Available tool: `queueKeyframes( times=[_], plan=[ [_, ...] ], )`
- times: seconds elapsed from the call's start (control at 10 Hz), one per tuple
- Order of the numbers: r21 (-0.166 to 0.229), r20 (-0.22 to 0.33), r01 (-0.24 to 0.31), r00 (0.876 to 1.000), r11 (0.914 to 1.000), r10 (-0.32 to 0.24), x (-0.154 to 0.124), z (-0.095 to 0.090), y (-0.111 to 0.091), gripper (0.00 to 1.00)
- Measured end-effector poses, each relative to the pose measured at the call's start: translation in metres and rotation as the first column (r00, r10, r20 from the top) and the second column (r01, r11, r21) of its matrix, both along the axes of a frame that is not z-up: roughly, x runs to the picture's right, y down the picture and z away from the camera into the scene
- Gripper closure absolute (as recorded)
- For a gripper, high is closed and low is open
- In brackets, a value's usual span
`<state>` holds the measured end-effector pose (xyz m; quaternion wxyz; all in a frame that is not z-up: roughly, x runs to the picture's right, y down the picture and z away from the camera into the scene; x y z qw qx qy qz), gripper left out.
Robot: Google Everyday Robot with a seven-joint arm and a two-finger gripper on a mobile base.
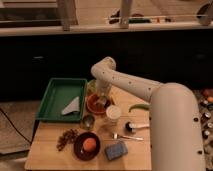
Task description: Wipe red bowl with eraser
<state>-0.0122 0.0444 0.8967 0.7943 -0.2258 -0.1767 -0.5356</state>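
At the centre of the frame, on the wooden desk [50,150], the red bowl [92,106] sits just right of the green tray [55,92] and just above-left of the white cup [113,116]. The white arm reaches in from the lower right and bends down, so the hand [103,100] hangs directly over the bowl, at or just inside its rim. The hand is shut, but whether it has hold of anything thin, I cannot tell, since the wrist hides it. A blue-grey block [116,150] lies near the bottom edge, well apart from the bowl. It may be a sponge or the eraser, but the view is too soft to say. Beside it a darker maroon bowl [80,150] holds an orange fruit [89,144], and a small metal cup [88,121] stands just below the red bowl. The red bowl looks stiff, glossy and light, so I judge it will slide on the desk if rubbed sideways. Its slick, shallow wall gives little to pinch. Wiping should press gently downward into the basin, and if the bowl has to be steadied, the rim on the tray side is the clearest place to take hold.
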Motion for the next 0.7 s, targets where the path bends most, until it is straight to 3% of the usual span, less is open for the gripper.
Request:
queueKeyframes(
  times=[0.4, 0.7],
  plan=[
    [0.006, 0.073, 0.069, 0.995, 0.9976, -0.070, -0.047, 0.000, 0.001, 1.00],
    [0.008, 0.120, 0.102, 0.987, 0.9947, -0.103, -0.061, -0.014, 0.013, 1.00]
  ],
)
